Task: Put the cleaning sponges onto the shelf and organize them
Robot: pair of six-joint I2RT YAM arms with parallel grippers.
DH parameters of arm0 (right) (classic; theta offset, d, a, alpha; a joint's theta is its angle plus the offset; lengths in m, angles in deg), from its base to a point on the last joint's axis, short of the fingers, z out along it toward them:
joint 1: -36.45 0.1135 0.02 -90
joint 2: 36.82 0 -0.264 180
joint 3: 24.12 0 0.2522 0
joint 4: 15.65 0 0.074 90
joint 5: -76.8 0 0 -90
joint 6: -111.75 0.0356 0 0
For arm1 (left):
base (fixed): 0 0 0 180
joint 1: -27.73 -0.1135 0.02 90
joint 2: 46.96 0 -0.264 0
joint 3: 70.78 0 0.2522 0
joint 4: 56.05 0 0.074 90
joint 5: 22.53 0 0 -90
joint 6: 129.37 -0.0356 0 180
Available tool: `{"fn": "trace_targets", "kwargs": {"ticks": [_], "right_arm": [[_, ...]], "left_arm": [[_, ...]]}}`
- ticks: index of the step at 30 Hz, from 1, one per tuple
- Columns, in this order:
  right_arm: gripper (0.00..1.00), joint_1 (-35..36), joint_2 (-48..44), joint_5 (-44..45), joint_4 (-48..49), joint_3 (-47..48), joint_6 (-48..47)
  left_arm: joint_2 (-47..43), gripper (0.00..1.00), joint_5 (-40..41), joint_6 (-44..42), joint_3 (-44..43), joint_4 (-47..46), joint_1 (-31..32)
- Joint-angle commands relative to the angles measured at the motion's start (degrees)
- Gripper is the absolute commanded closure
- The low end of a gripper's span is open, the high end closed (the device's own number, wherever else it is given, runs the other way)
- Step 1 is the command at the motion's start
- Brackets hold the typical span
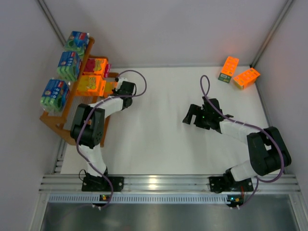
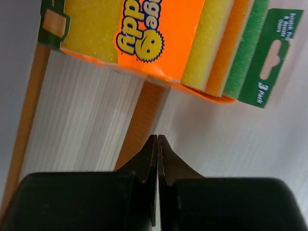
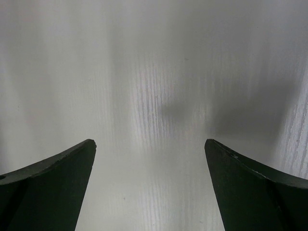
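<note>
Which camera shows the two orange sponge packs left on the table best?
Top view: one pack and the other lie in full sight near the far right corner. The left wrist shows only a different orange pack by the shelf; the right wrist, just bare table between its fingers.

Bright, even light covers the white matte surface point(image 1: 159, 120), with glare on the silver metal rail point(image 1: 153, 182). Wrist views are soft; a faint shadow lies beyond the right claw point(image 3: 149, 142).

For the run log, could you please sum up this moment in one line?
left gripper: shut, empty, beside orange sponge pack on shelf | right gripper: open above table | two orange packs unshelved
</note>
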Motion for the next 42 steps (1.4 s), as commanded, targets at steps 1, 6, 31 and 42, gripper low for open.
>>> {"fn": "trace_targets", "kwargs": {"ticks": [1,6,31,42], "right_arm": [[0.01,-0.70,0.05,0.09,1.84,0.79,-0.58],[0.01,-0.70,2.34,-0.79,2.11,2.02,0.30],[0.00,-0.70,9.20,-2.11,2.02,6.50,0.65],[0.00,-0.70,13.67,-2.72,1.31,10.11,1.70]], "left_arm": [[3.25,1.00,4.58,-10.54,-4.25,-3.18,-0.73],[6.76,1.00,2.83,-24.25,-6.63,-3.18,-1.08],[19.77,1.00,11.61,-50.37,-17.00,-3.18,-2.75],[23.38,1.00,9.59,-57.04,-22.10,-3.44,-7.76]]}}
